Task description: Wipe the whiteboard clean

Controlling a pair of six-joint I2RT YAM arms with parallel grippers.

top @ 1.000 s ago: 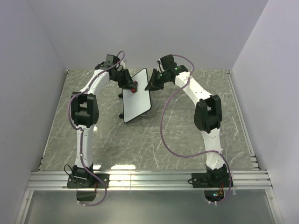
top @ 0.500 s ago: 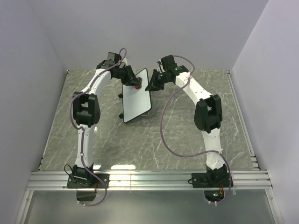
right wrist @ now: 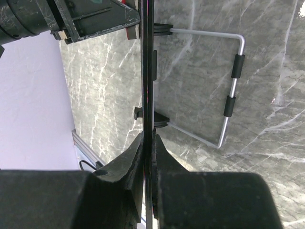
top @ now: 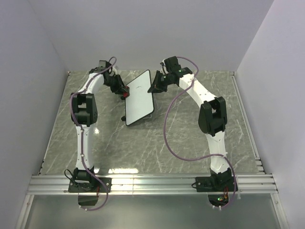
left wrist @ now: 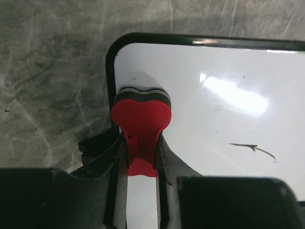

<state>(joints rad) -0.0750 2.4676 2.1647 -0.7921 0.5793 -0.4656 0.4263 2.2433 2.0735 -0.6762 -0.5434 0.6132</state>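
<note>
— Where is the whiteboard (top: pixel 139 98)?
— Near the far edge of the bench (top: pixel 190 138), tilted. The right hand (top: pixel 152 88) clamps its rim.
— And the left hand (left wrist: pixel 141 151)?
— Clamped on a red eraser (left wrist: pixel 141 114) at the board's corner.

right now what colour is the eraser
The eraser is red; best in left wrist view.

This is looking like a robotics lab test cell. Plain pale lilac walls (top: pixel 143 28) are closing in a grey marble-patterned surface (top: pixel 138 148) on three sides. Ribbed aluminium rails (top: pixel 152 183) are running along its near edge. A white-and-black jointed left robot arm (top: pixel 86 112) and its matching right robot arm (top: pixel 212 117) are standing bolted there, one towards each near corner, with thin purple cables (top: pixel 165 126) trailing along them.
</note>
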